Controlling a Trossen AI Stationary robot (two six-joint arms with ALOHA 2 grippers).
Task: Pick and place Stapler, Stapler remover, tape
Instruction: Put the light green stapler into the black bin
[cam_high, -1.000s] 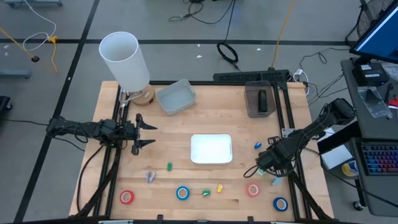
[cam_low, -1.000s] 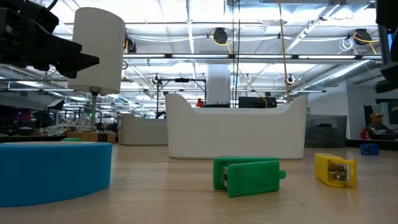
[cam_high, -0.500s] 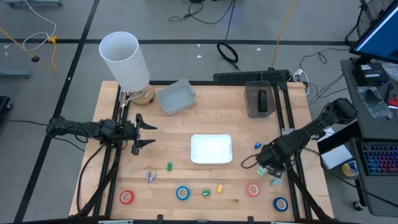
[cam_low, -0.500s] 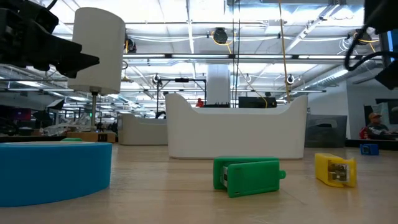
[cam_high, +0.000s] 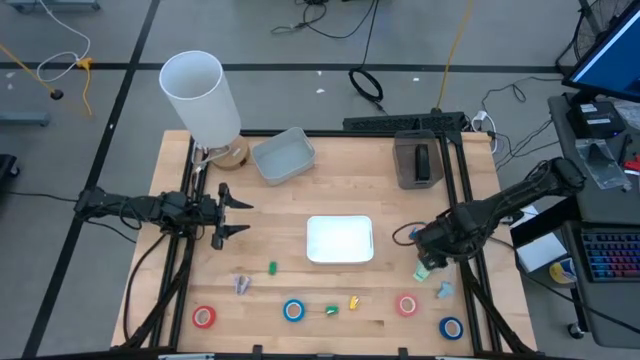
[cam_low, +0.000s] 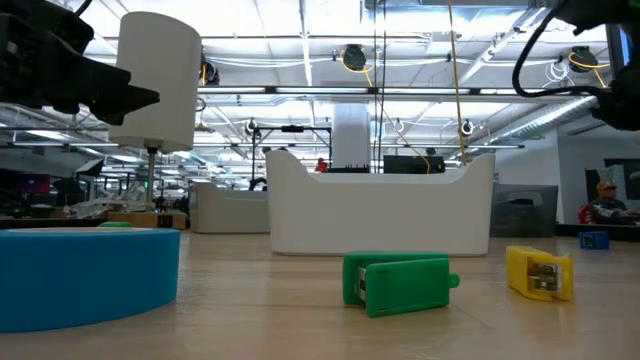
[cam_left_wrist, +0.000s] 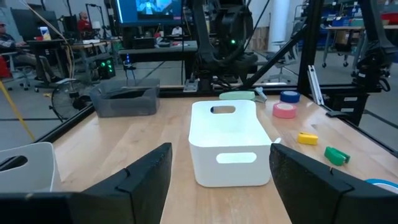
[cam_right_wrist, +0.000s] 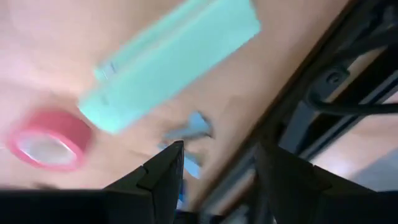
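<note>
Mint-green stapler (cam_right_wrist: 171, 61) beyond right gripper (cam_right_wrist: 214, 177)

Quick count off the high view. Four tape rolls along the bottom of the frame: two red (cam_high: 204, 317) (cam_high: 406, 305) and two blue (cam_high: 293, 310) (cam_high: 451, 327). Three bins on the table (cam_high: 280, 200): one white (cam_high: 340, 240) in the middle, one pale grey (cam_high: 283, 156) and one dark grey (cam_high: 416, 160) toward the top. One tall white cylinder (cam_high: 200, 97) at the upper left. Two robot arms, one claw each: left (cam_high: 236, 211), right (cam_high: 428, 262).
</note>
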